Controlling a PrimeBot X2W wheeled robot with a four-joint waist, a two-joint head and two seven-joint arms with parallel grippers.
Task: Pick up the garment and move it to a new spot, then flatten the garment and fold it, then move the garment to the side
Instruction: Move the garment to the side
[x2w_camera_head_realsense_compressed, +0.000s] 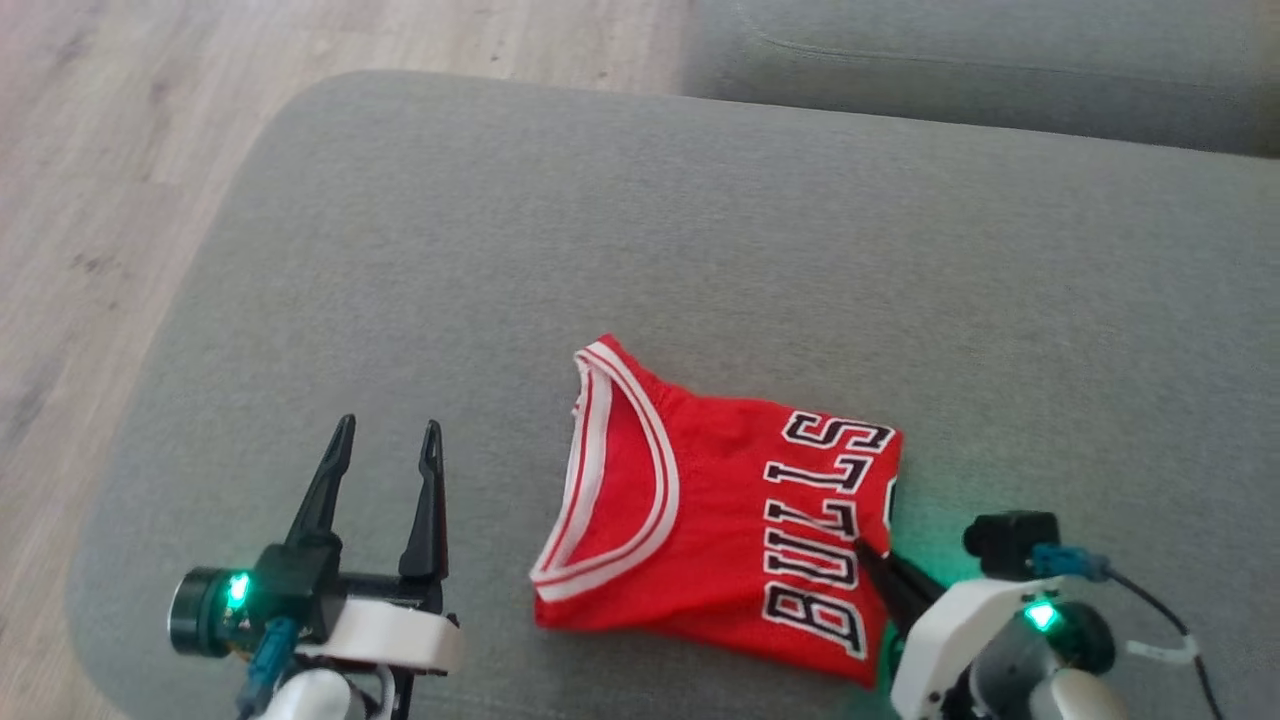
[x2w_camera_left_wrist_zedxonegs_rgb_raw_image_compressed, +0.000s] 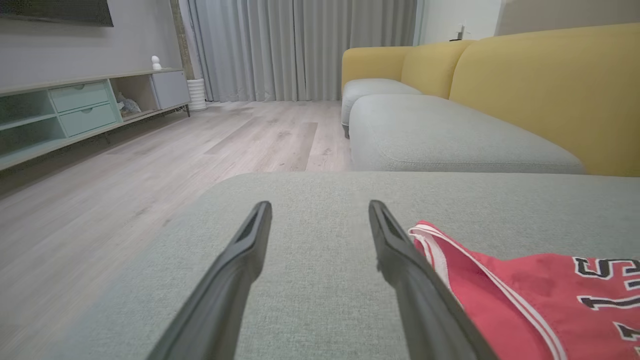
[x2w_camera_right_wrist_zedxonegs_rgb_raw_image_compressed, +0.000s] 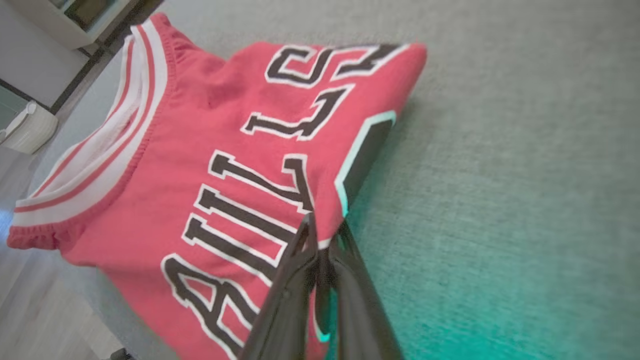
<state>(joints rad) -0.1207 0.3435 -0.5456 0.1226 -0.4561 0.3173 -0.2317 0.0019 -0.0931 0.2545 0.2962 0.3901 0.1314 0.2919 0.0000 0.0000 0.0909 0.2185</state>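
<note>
Red jersey cloth, the garment (x2w_camera_head_realsense_compressed: 700, 520), lies folded into a compact packet on the near part of the grey sofa cushion (x2w_camera_head_realsense_compressed: 700, 220) in the head view, between the two arms. Its white-trimmed collar opens toward the robot's left, the fold edge faces right, and the lettering runs from the near edge away from the robot. The packet is close to square, so its long axis is hard to call; if anything it runs collar to fold, slightly tilted. The left gripper (x2w_camera_head_realsense_compressed: 388, 435) rests well clear of the cloth with its fingers spread wide. The right gripper (x2w_camera_head_realsense_compressed: 866, 552) meets the fold edge. In the left wrist view the spread fingers frame bare cushion, with the collar just beside the right one. In the right wrist view the fingers are pressed together, pinching the fold edge beside the lettering. This looks like the grip for moving the packet aside; it would be wise to have every layer caught, lift low and carry slowly so the folds do not fall open.
</note>
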